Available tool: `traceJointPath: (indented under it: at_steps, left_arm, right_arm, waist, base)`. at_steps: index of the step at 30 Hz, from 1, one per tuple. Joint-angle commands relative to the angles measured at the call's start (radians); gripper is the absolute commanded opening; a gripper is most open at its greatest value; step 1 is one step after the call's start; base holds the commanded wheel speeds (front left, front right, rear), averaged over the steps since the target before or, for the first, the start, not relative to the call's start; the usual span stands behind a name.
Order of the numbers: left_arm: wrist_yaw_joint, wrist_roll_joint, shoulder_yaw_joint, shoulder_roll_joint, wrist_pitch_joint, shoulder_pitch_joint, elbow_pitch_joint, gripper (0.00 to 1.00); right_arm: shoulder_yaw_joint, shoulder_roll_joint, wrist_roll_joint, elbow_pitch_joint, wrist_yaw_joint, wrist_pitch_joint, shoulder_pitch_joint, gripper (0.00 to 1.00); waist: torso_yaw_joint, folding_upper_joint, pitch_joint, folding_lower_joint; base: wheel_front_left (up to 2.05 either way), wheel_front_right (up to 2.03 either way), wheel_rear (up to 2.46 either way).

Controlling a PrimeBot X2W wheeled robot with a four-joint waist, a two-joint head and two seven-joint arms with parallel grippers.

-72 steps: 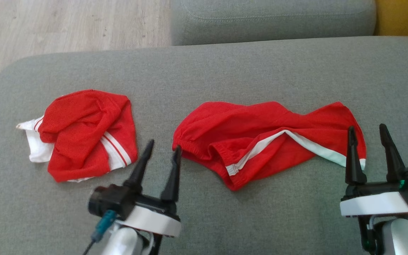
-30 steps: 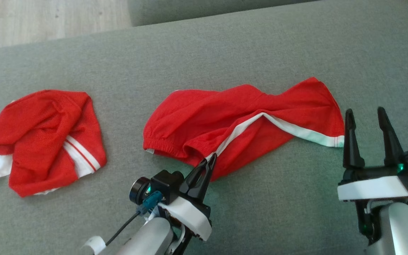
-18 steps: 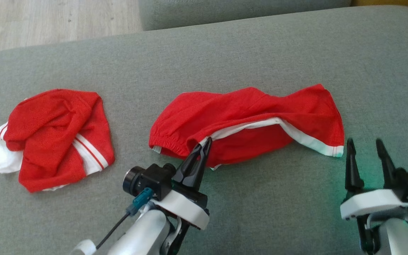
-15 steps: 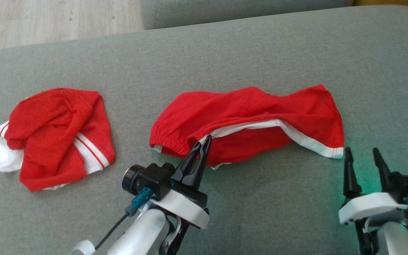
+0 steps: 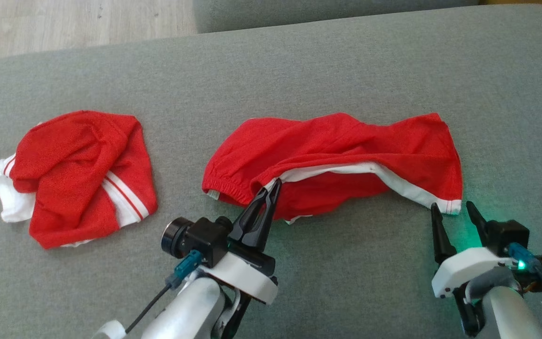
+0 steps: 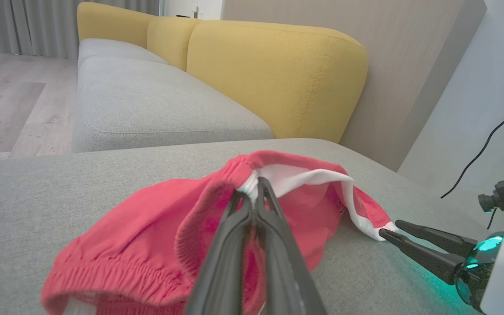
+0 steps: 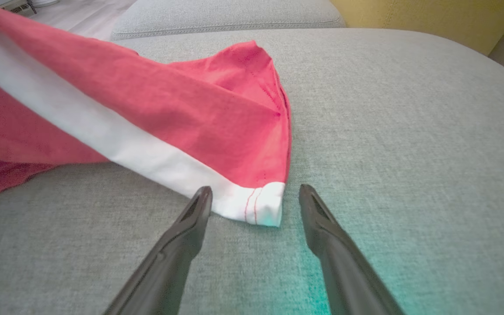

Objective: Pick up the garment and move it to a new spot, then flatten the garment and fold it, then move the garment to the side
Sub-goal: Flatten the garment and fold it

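Note:
The garment (image 5: 346,155), red shorts with a white side stripe, lies crumpled across the middle of the grey sofa seat (image 5: 299,70). My left gripper (image 5: 275,184) is shut on the waistband end of the white stripe and holds that edge a little above the seat; in the left wrist view the left gripper (image 6: 257,183) pinches the white fabric of the garment (image 6: 155,227). My right gripper (image 5: 452,207) is open, its tips on either side of the white hem corner. In the right wrist view that corner of the garment (image 7: 258,205) lies between the tips of the right gripper (image 7: 255,192).
A second red and white garment (image 5: 78,174) lies bunched at the left of the seat. Wooden floor (image 5: 78,23) shows beyond the far left edge. A yellow sofa back (image 6: 274,74) and another grey cushion (image 6: 147,105) stand behind.
My right gripper has come down and forward to the white hem corner, staying open. The left gripper keeps its grip on the lifted stripe edge. The camera has shifted slightly.

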State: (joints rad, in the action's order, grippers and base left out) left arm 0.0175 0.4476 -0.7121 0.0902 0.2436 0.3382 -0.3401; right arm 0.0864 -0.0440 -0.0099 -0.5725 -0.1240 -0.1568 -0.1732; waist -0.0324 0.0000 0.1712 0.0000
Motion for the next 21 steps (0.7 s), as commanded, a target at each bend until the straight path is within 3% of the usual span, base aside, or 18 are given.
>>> traceJointPath:
  at_steps: [1,8,9,12,21]
  left_arm:
    - [-0.005,-0.002,0.027,0.011,0.012,0.018,0.032,0.0]
    - [-0.007,0.004,0.024,0.013,0.012,0.019,0.028,0.0]
    - [-0.007,0.005,0.024,0.014,0.012,0.019,0.027,0.0]
    - [-0.008,0.007,0.022,0.015,0.012,0.019,0.024,0.0]
    - [-0.013,0.011,0.017,0.018,0.011,0.025,0.025,0.0]
  right_arm:
    - [-0.026,-0.006,-0.003,0.023,-0.007,-0.001,-0.034,1.0]
    - [-0.034,-0.006,0.0,0.006,-0.007,-0.004,-0.038,1.0]
    - [-0.035,-0.006,0.002,0.006,-0.007,-0.005,-0.038,0.9]
    - [-0.038,-0.006,0.007,0.003,-0.007,-0.006,-0.04,0.0]
    - [-0.039,-0.006,0.013,-0.006,-0.007,-0.006,-0.045,0.0]
  waist:
    - [0.001,0.0,0.0,0.0]
    - [0.002,0.0,-0.003,0.0]
    - [0.001,0.0,-0.003,0.0]
    - [-0.001,0.0,-0.004,0.0]
    - [-0.002,0.0,-0.006,0.0]
  base:
    - [0.0,0.0,0.0]
    - [0.0,0.0,0.0]
    - [0.0,0.0,0.0]
    - [0.0,0.0,0.0]
    - [0.0,0.0,0.0]
